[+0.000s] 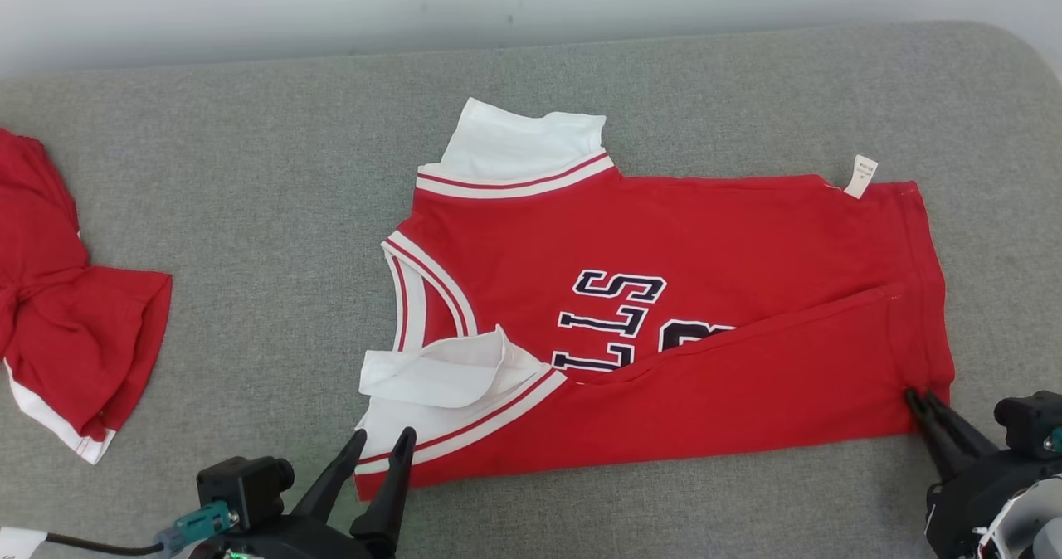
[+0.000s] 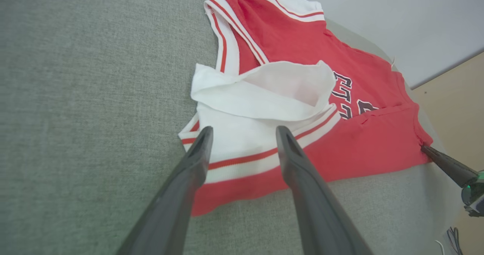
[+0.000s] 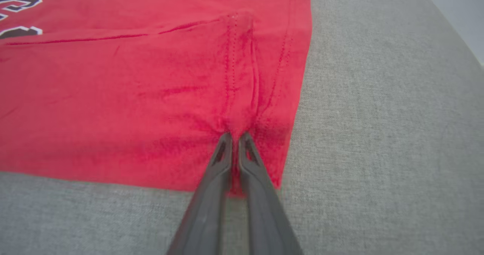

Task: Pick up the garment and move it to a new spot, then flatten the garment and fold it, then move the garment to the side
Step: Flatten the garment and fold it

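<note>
A red jersey [image 1: 664,294] with white trim and dark lettering lies across the grey cushion, its near long edge folded up over the lettering. Its white sleeve [image 1: 440,372] is bunched at the near left corner. My left gripper [image 1: 382,441] is open, its fingers just above the jersey's near left corner [image 2: 242,160] with nothing between them. My right gripper [image 1: 923,399] is shut on the jersey's near right hem corner [image 3: 234,134], where the red cloth puckers between its fingertips.
A second red garment [image 1: 66,327] lies crumpled at the cushion's far left edge. Bare grey cushion [image 1: 249,169] surrounds the jersey on all sides. A pale wall runs behind the cushion's far edge, and a tan floor [image 2: 453,96] shows beyond its right end.
</note>
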